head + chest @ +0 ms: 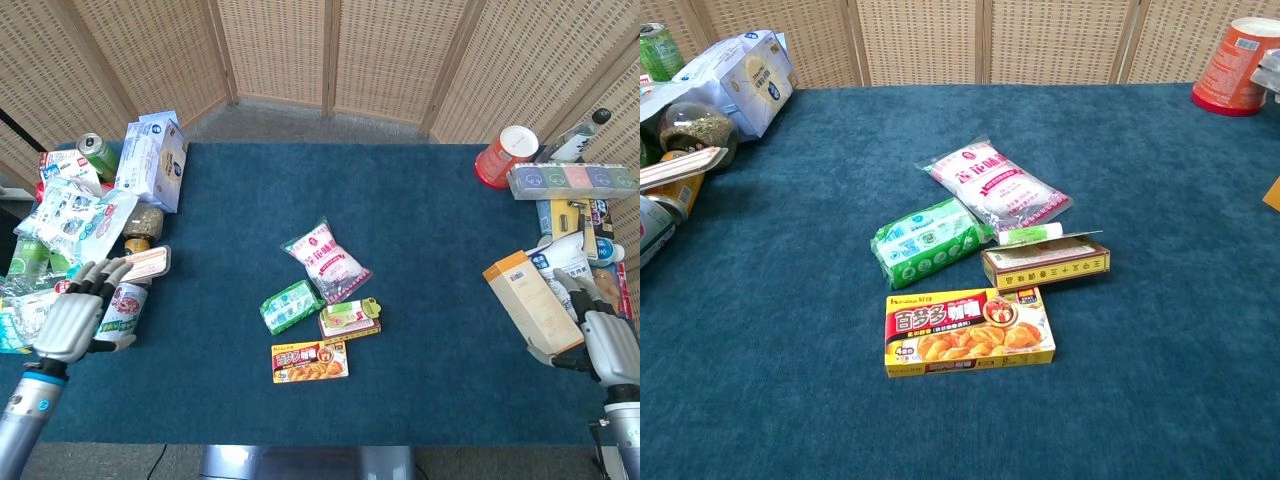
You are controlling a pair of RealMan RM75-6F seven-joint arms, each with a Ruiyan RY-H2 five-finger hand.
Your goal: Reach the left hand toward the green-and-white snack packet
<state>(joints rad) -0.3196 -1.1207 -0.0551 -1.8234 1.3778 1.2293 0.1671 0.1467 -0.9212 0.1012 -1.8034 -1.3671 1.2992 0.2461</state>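
The green-and-white snack packet (291,306) (929,241) lies flat near the middle of the blue table. My left hand (76,319) hovers at the table's left edge, far left of the packet, fingers spread and empty. My right hand (610,344) hovers at the right edge with its fingers apart, holding nothing. Neither hand shows in the chest view.
Around the packet lie a pink-and-white bag (325,259), a brown box (349,320) and a yellow curry box (310,361). Several packets, cans and a blue box (152,160) crowd the left edge. An orange carton (532,301), a red cup (508,155) and boxes fill the right edge.
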